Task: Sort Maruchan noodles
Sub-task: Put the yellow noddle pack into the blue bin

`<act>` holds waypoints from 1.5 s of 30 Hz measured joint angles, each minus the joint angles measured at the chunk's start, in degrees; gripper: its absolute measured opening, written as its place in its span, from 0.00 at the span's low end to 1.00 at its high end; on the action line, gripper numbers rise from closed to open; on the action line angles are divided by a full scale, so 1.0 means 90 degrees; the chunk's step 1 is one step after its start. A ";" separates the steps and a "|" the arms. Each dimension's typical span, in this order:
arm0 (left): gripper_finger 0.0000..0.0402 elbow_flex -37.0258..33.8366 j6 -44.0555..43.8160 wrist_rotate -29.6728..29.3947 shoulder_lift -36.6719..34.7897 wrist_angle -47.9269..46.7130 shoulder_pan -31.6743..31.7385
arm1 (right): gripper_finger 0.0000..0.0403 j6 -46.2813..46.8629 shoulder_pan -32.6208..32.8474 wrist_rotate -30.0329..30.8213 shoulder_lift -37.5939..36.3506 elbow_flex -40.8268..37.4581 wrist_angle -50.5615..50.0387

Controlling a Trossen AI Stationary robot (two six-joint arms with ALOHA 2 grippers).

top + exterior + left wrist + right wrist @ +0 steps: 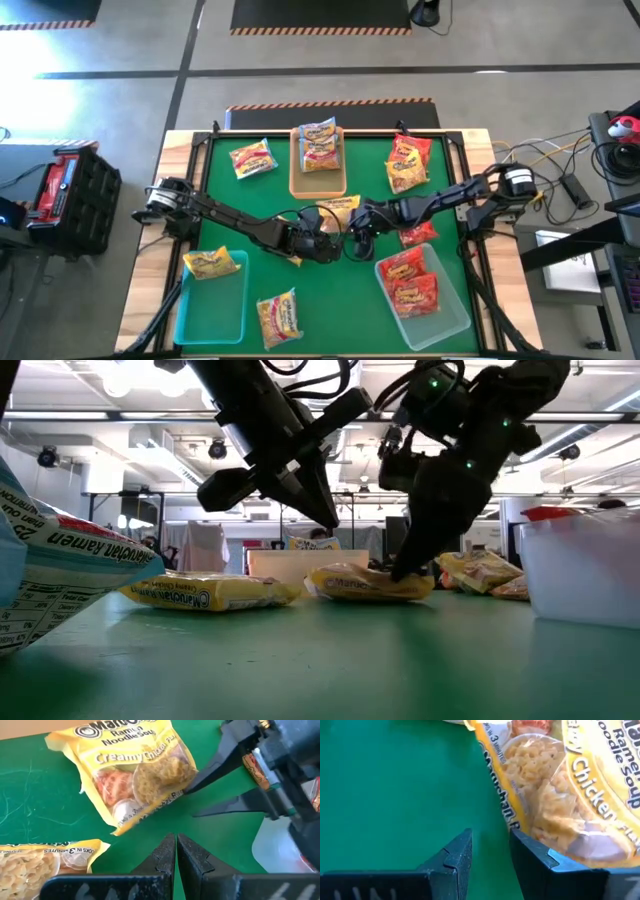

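Just below the tan tray [318, 185], the right gripper [362, 240] stands parted at the edge of a yellow noodle packet [340, 208], one finger touching it, holding nothing. Beside it the left gripper [322, 243] is clenched empty over bare green mat [330, 290]. Both arms hide part of that packet from above.

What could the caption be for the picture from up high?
Two robot arms meet mid-table over a yellow noodle packet, the right gripper open at its edge, the left gripper shut.
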 joint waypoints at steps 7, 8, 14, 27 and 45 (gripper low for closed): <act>0.00 -0.0080 -0.0098 -0.0194 0.0080 0.0043 0.0058 | 0.29 -0.0452 -0.0005 0.0130 -0.0848 0.0211 -0.1214; 0.00 -0.0096 -0.0146 -0.0216 0.0119 0.0054 0.0088 | 0.29 -0.0556 -0.0005 0.0273 -0.0965 0.0211 -0.1291; 0.00 -0.0121 -0.0227 -0.0242 0.0483 0.0628 0.0380 | 0.29 -0.0940 -0.0113 0.1033 -0.1466 0.0211 -0.1718; 0.00 -0.0049 -0.0512 0.0381 0.1116 0.0540 0.0490 | 0.29 -0.0595 -0.0225 0.2031 -0.1765 0.0318 -0.1794; 0.00 -0.0311 -0.0803 0.0834 0.1236 0.0277 0.0464 | 0.46 0.0476 -0.1961 -0.1598 -0.1002 0.0440 -0.1507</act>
